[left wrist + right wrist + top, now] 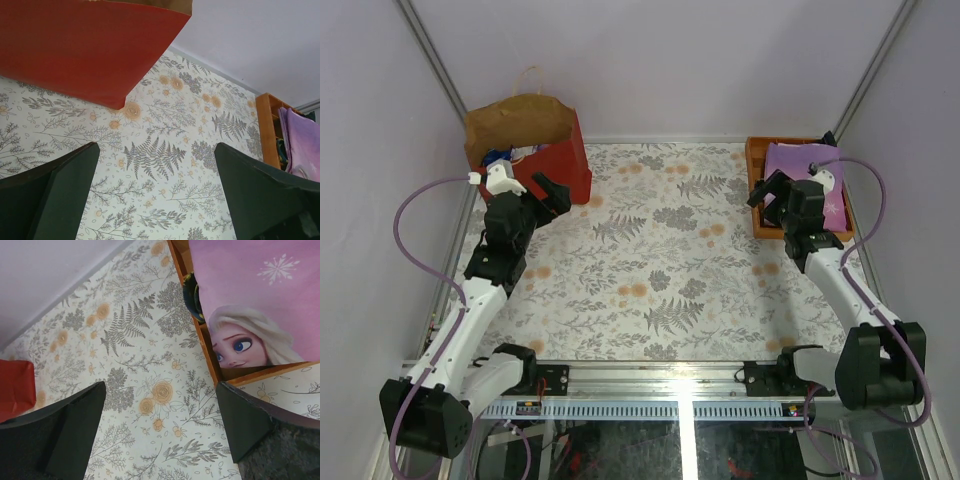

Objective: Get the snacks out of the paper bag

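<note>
The red paper bag stands upright at the far left corner of the flowered table, snacks inside, a blue packet just showing at its mouth. The left gripper hovers beside the bag, jaws wide and empty; the right gripper, likewise spread and empty, hangs by the orange tray. No packet is out; all the unpacking is left to do

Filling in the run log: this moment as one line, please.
tall red paper bag: upright, blue packet inside | left end effector: open, empty, near bag | right end effector: open, empty, by orange rectangular tray
</note>
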